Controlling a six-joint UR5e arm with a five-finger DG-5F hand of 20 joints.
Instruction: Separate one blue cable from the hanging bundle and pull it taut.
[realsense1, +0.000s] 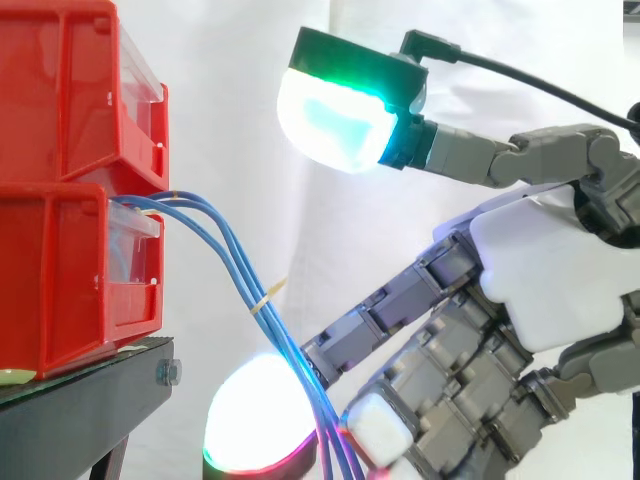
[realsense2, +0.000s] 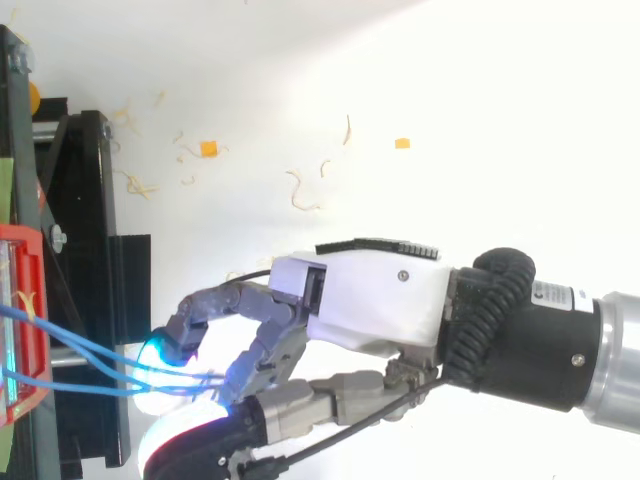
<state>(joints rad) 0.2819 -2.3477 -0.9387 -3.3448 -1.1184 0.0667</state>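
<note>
Side view, bins: two red bins (realsense1: 60, 200) are stacked on the black stand (realsense1: 90, 385) at the left.
Side view, cables: the blue cables (realsense1: 235, 265) are seen leaving the front of the lower bin and hanging down to the right, gathered partway by a pale tie (realsense1: 262, 300).
Side view, hand: the hand (realsense1: 545, 270) is reached in from the right, and the bundle runs into it below the tie.
Top view, cables: the strands (realsense2: 90, 352) are spread slightly at the bin edge and converge at the front of the hand.
Top view, hand: the hand (realsense2: 365, 300) is set against the bundle just beside the stand.
Hand state: it cannot be told whether a strand is clamped or the bundle is merely touched, as the contact is lost in glare.
Step in hand: this is judged to be the singling-out of one cable. No strand is seen held apart from the rest, and all hang slack.
Next move: one strand would have to be secured alone, probably below the tie where the strands run free. It would then be drawn away from the bins until its sag is taken up, with the others left hanging.
</note>
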